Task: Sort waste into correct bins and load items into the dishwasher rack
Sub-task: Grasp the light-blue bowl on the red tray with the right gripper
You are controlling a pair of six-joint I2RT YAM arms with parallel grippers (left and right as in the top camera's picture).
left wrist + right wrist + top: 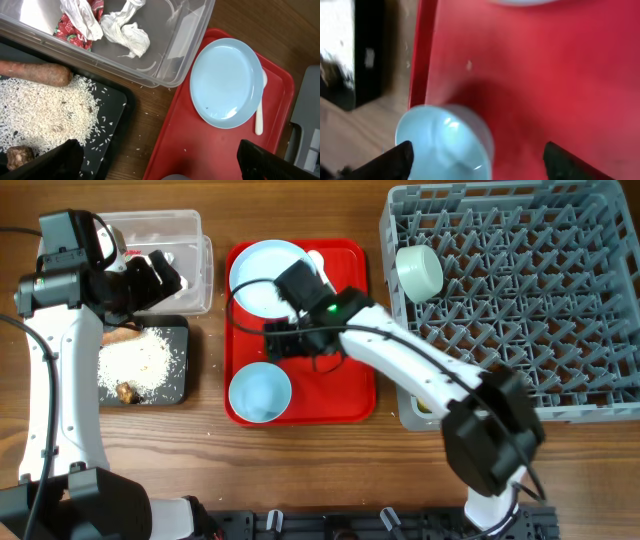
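Right jaws spread wide and empty, tipped down over the glossy red serving tray (545, 75). The pale blue bowl (445, 137) sits upright just ahead, between the two fingers but nearer one side (a smooth round wall like that wants a rim pinch, I'd judge). Left jaws gape too, holding nothing. Beyond them, crumpled white paper (127, 32) and red foil wrapper (70, 30) lie in the clear tub (170, 55), with loose rice (40, 110) in the matte black tray (115, 107), so the waste looks sorted. Well away from both jaws, the pale green bowl (420, 272) lies tipped among the pegs of the lattice rack (540, 300), likely for draining.
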